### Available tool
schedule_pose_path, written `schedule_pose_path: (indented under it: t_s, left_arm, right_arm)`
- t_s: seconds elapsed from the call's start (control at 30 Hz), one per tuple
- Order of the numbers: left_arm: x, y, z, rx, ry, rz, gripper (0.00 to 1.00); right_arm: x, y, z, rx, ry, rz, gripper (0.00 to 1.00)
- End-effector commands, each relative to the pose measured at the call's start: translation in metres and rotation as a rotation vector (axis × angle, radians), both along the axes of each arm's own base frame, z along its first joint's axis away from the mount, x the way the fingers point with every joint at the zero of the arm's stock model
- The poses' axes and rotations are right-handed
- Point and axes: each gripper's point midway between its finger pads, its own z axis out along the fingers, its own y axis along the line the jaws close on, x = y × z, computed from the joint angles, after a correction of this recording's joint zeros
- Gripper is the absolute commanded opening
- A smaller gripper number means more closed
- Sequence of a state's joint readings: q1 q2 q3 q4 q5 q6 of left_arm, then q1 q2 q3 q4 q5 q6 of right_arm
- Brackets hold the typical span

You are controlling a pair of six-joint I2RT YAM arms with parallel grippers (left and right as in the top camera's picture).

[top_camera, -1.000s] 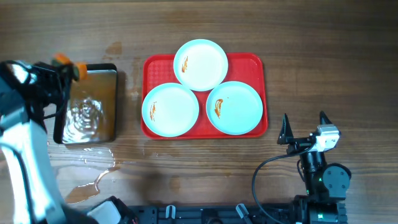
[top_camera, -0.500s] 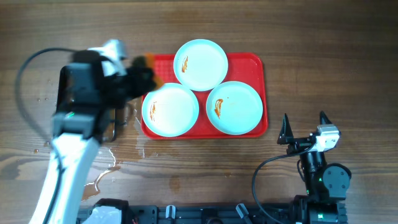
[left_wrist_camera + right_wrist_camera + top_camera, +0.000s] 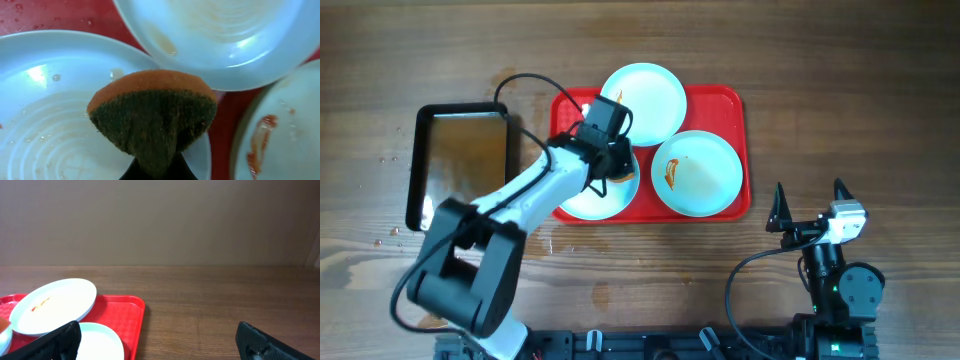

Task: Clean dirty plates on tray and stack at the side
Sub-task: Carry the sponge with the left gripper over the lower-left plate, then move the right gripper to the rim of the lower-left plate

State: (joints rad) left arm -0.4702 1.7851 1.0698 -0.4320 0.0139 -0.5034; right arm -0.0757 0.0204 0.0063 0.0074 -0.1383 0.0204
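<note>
A black rectangular metal pan (image 3: 460, 165) lies near the left edge of the brown wood-grain table (image 3: 840, 60) — small water drops (image 3: 392, 235) dot the wood off its front-left corner.

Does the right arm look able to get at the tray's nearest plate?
Probably yes: the right gripper stands open beside the tray, nothing between it and the right-hand plate; the left gripper, holding a sponge, is over another plate.
</note>
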Motion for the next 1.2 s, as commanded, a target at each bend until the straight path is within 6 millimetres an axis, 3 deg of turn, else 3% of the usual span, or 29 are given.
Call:
schedule_pose_path:
  t_s: [0.0,0.07,0.13,0.2,0.23,0.33,0.5,0.63,0.73,0.8,0.87,0.93,1.03,1.07,1.17]
  left_arm:
    - [0.001,0.012,-0.013,0.064,0.010,0.036,0.04]
    - [-0.004,0.009,-0.014,0.048,0.032,0.024,0.04]
    - [-0.006,0.003,-0.010,0.009,0.041,0.009,0.34]
    - [-0.006,-0.007,0.004,-0.052,0.035,-0.014,0.34]
    - [-0.004,-0.012,0.020,-0.079,0.013,-0.022,0.45]
    - [-0.001,-0.013,0.064,-0.110,-0.065,-0.035,1.00]
    - [-0.010,0.003,0.144,-0.150,-0.244,-0.011,1.00]
    - [-0.032,0.017,0.184,-0.172,-0.311,-0.001,1.00]
    - [-0.047,0.028,0.189,-0.150,-0.298,0.009,1.00]
    - [-0.045,0.041,0.188,-0.091,-0.315,0.049,1.00]
    - [-0.042,0.047,0.186,-0.063,-0.320,0.072,1.00]
    - [-0.041,0.049,0.184,-0.073,-0.308,0.099,1.00]
    - [-0.042,0.050,0.182,-0.070,-0.299,0.102,1.00]
    - [-0.042,0.050,0.182,-0.070,-0.299,0.102,1.00]
    - [-0.043,0.050,0.181,-0.068,-0.295,0.102,1.00]
  right_arm:
    - [0.000,0.002,0.001,-0.014,-0.006,0.012,1.00]
    - [0.000,0.002,0.001,-0.014,-0.006,0.012,1.00]
    - [0.000,0.002,0.001,-0.014,-0.006,0.012,1.00]
    - [0.000,0.002,0.001,-0.014,-0.006,0.012,1.00]
    - [0.000,0.002,0.001,-0.015,-0.006,0.012,1.00]
    - [0.000,0.002,0.001,-0.014,-0.006,0.012,1.00]
    - [0.000,0.002,0.001,-0.014,-0.006,0.012,1.00]
    - [0.000,0.002,0.001,-0.014,-0.006,0.012,1.00]
    - [0.000,0.002,0.001,-0.020,-0.006,0.011,1.00]
    - [0.000,0.003,0.002,-0.012,-0.009,0.018,0.99]
    - [-0.004,0.024,0.016,0.134,-0.050,0.149,1.00]
    - [-0.015,0.055,0.029,0.393,-0.027,0.350,1.00]
    - [-0.021,0.056,0.060,0.729,-0.062,0.413,1.00]
    - [-0.027,0.059,0.076,0.764,-0.106,0.458,1.00]
    - [-0.066,0.076,0.137,0.633,-0.340,0.654,1.00]
